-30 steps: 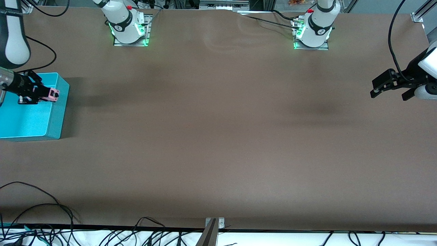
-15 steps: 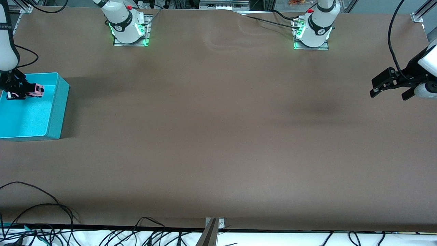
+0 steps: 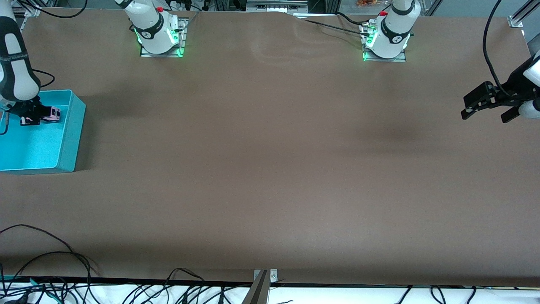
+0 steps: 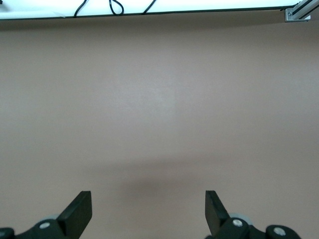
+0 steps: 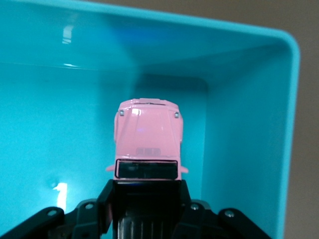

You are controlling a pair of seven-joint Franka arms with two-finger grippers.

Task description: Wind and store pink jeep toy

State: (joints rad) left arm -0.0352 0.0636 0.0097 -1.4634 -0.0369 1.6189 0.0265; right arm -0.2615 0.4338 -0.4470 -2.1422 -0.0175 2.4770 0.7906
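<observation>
The pink jeep toy [image 3: 54,112] is a tiny boxy pink car with a black roof. My right gripper [image 3: 41,115] is shut on it and holds it inside the turquoise bin [image 3: 69,143], low over the part of the bin's floor nearest the robot bases. In the right wrist view the jeep [image 5: 147,137] sticks out from between the fingers [image 5: 110,199], hood toward a corner of the bin [image 5: 249,124]. My left gripper [image 3: 485,105] is open and empty, held in the air over the left arm's end of the table; it waits there.
The brown table top [image 3: 270,160] is bare apart from the bin at the right arm's end. Cables [image 3: 50,261] hang along the table edge nearest the front camera. The two arm bases [image 3: 158,36] stand at the top edge.
My right gripper has moved with the jeep from above the bin's rim down into the bin. The left gripper has stayed in place.
</observation>
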